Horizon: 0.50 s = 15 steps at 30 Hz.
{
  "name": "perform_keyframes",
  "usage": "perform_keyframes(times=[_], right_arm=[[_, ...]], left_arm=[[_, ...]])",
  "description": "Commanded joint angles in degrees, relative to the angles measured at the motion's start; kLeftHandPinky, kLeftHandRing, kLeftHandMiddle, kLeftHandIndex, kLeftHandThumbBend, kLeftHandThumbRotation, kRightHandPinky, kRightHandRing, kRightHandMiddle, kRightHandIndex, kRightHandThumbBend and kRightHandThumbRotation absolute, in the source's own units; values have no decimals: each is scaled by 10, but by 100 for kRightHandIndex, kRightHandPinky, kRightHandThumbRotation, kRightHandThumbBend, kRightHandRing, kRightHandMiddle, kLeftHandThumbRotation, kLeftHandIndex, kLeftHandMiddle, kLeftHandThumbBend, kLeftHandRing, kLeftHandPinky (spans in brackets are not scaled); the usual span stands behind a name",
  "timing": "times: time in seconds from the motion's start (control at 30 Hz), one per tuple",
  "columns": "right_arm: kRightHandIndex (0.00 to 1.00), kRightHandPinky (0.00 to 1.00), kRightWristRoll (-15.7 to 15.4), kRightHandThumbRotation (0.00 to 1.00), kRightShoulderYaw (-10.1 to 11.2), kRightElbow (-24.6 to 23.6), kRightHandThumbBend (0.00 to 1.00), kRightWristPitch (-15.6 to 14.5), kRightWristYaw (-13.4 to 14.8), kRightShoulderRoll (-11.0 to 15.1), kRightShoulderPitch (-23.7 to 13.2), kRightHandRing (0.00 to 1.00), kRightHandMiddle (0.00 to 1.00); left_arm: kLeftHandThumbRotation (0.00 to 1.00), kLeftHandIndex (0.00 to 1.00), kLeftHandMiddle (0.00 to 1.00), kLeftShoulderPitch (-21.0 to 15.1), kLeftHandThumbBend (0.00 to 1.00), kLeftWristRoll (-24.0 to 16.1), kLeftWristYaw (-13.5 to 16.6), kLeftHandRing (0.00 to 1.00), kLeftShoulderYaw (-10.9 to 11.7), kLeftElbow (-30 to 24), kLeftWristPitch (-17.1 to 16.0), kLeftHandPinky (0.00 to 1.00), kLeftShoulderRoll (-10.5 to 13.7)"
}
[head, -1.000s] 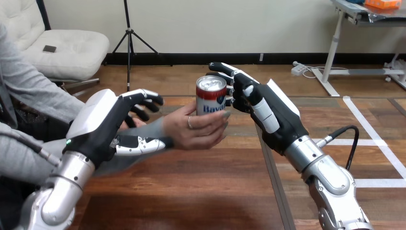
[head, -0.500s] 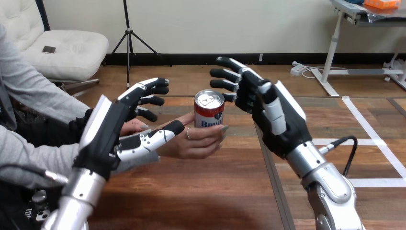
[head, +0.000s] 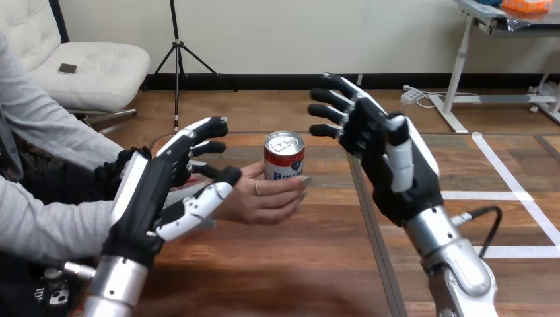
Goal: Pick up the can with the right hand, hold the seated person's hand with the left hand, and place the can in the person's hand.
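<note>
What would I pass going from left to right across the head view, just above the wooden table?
The robot's black-and-white left hand, open → the red, white and silver drink can, standing in the person's hand → the robot's black-and-white right hand, open and apart from the can.

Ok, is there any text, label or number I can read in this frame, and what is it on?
On the can: blue lettering on the white band, its lower part covered by the fingers of the person's hand; too cut off to read as a word.
On the can's lid: small marks, too small to read.
On the left hand and the right hand: no print that I can make out.
</note>
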<state>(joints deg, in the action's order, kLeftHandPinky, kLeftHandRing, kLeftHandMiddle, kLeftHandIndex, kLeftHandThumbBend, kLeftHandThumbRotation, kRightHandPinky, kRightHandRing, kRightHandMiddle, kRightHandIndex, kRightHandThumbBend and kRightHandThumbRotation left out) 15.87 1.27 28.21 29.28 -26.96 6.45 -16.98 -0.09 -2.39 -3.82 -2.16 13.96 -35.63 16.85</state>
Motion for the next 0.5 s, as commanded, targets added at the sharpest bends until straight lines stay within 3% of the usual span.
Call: perform_keyframes(times=[0.0, 0.47], right_arm=[[88, 77, 12, 100, 16, -32, 100, 25, 0, -10, 2, 85, 87], [87, 79, 41, 100, 22, -73, 100, 17, -19, -19, 54, 86, 87]], left_arm=[[53, 81, 83, -6, 45, 34, -8, 78, 16, -23, -24, 58, -17], [61, 79, 83, 17, 50, 73, -33, 81, 19, -24, -68, 54, -44]])
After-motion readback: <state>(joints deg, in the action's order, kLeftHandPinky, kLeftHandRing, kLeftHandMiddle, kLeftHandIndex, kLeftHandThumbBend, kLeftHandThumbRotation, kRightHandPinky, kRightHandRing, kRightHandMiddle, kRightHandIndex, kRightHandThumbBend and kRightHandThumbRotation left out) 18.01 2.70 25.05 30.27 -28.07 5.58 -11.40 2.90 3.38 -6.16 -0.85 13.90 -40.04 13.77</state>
